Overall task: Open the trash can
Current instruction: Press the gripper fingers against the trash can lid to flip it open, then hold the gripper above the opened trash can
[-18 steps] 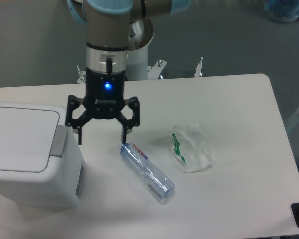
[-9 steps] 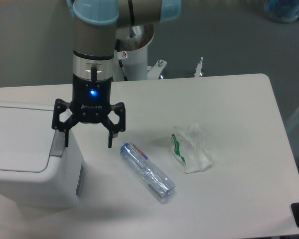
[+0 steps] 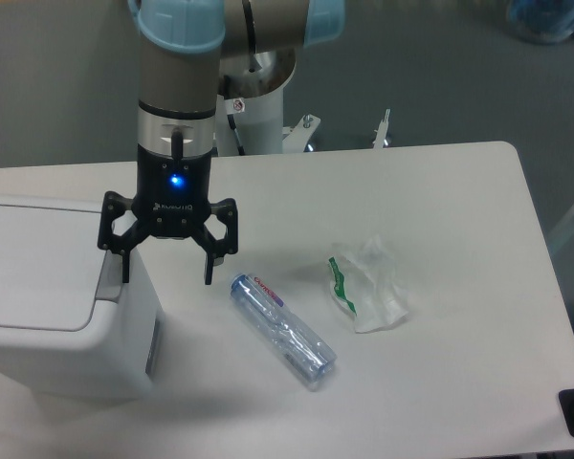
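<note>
Centrally, toward nine o'clock, a black two-finger gripper [image 3: 166, 269] hangs from a grey robot arm with light-blue joint caps [image 3: 178, 57], a blue light glowing on the gripper body. Its jaws stand spread wide, with nothing held between them. One fingertip lies over the right-hand edge of a large boxy white plastic trash can with rounded corners [image 3: 53, 316], directly above the grey push tab [image 3: 109, 277] set along the right edge of the flat white lid; whether the fingertip touches the tab cannot be told from this view. The other fingertip hangs over bare tabletop, just beside the can's right wall. The trash can occupies the nine o'clock edge of a white table with rounded corners [image 3: 459, 191], cut off by the left border of the view, and its lid lies flat and closed. At about four o'clock from the gripper's outer fingertip, near it but apart, a clear crushed plastic bottle with a red-and-blue label [image 3: 283, 331] lies on its side, its long axis running from ten o'clock to four o'clock. At three o'clock from the bottle, apart from it, rests a crumpled clear plastic wrapper with green print [image 3: 366, 285]. Beyond the table's twelve o'clock edge stands the arm's white pedestal base [image 3: 265, 120] on a grey floor.
</note>
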You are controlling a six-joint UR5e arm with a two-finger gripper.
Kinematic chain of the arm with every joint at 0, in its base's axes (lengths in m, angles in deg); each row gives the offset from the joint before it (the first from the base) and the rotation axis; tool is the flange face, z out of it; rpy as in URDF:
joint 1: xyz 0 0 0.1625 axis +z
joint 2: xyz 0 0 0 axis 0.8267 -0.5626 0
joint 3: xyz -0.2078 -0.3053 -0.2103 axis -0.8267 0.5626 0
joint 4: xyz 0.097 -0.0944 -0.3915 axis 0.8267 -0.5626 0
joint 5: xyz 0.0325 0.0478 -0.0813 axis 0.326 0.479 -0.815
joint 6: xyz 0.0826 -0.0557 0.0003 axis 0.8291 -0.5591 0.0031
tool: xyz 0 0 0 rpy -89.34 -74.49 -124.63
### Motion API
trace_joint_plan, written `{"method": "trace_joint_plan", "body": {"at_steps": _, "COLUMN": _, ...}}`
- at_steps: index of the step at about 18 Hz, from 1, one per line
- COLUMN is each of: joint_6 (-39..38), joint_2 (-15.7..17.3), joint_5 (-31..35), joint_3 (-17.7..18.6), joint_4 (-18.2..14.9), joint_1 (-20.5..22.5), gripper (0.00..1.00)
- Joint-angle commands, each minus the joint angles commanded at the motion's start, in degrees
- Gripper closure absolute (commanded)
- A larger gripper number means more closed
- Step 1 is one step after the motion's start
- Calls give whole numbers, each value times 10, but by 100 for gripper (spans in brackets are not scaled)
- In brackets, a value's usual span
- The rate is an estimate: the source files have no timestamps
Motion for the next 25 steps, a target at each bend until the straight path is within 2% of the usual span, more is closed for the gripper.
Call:
{"method": "trace_joint_plan", "body": {"at_steps": 17, "joint_6": 2, "joint_2": -5, "joint_5": 1, "joint_3": 0, "joint_4": 1, "joint_1": -4, "gripper": 0}}
{"method": "trace_joint_plan", "body": {"at_steps": 23, "joint_6": 5, "joint_2": 1, "joint_5": 1, "joint_3": -37, "joint_4": 3, "joint_1": 0, "gripper": 0}}
{"method": "trace_joint_plan", "body": {"at_steps": 25, "joint_6": 10, "joint_2": -1, "joint_5": 2, "joint_3": -50, "joint_4": 3, "joint_1": 14, "gripper": 0}}
